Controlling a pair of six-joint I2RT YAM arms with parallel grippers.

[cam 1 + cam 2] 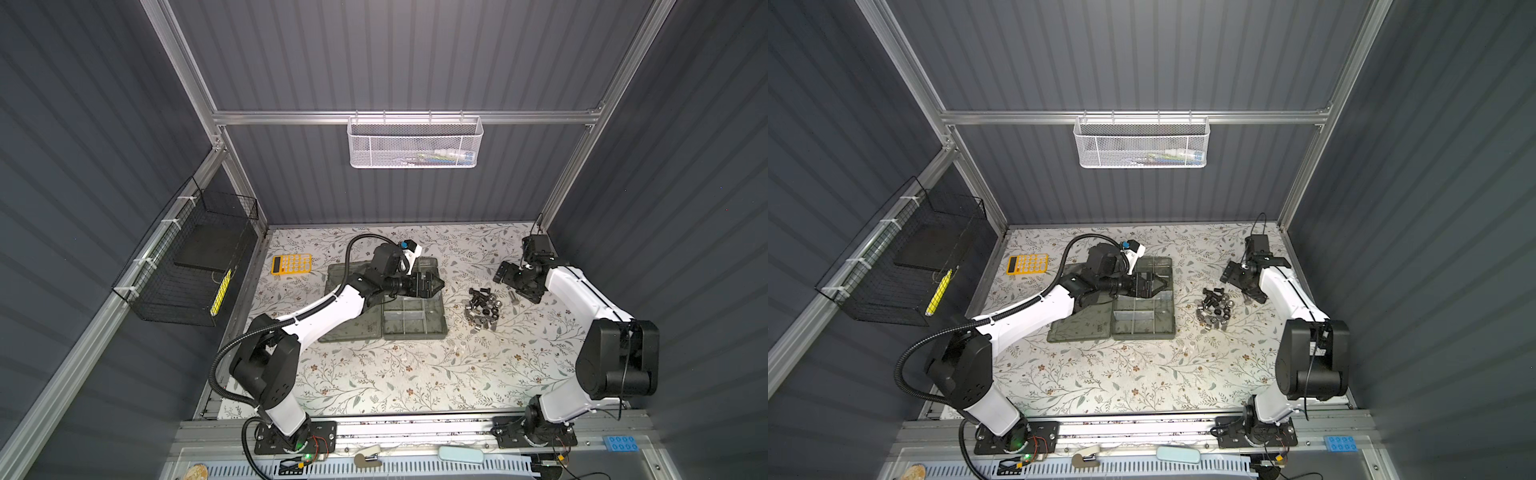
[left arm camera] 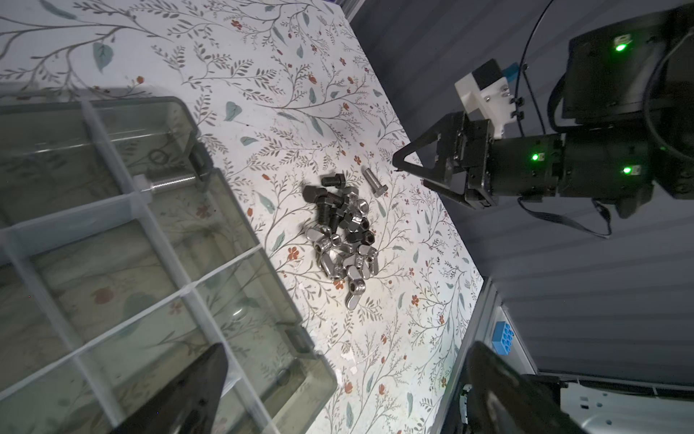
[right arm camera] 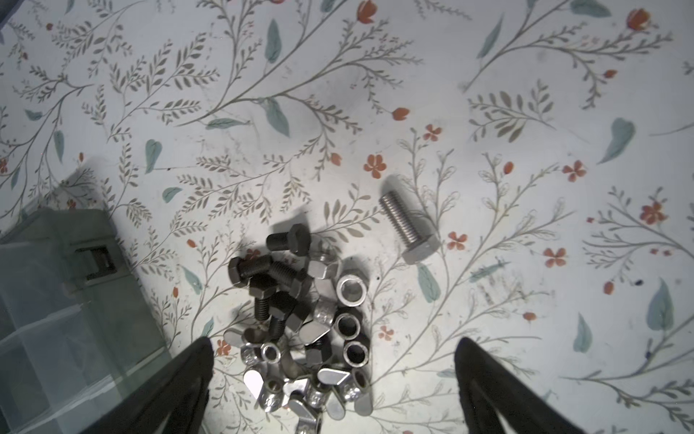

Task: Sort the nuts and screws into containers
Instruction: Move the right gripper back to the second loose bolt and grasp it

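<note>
Several black and silver screws and nuts lie in one pile (image 1: 484, 308) (image 1: 1216, 309) (image 2: 343, 235) (image 3: 304, 327) on the flowered table, right of the organizer case. One longer silver screw (image 3: 410, 230) (image 2: 373, 182) lies apart beside the pile. The case's containers (image 1: 415, 322) (image 1: 1144, 322) (image 2: 165, 263) are clear-walled cells; a silver screw (image 2: 169, 184) lies in one. My left gripper (image 1: 438, 285) (image 1: 1163, 286) (image 2: 347, 349) is open and holds nothing, over the case's edge nearest the pile. My right gripper (image 1: 501, 273) (image 2: 413, 171) (image 3: 334, 344) hangs open above the pile, holding nothing.
The case's flat lid (image 1: 345, 332) lies to the left, under my left arm. A yellow calculator (image 1: 291, 264) sits at the back left. A white mesh basket (image 1: 415, 141) hangs on the back wall, a black wire basket (image 1: 187, 270) on the left wall.
</note>
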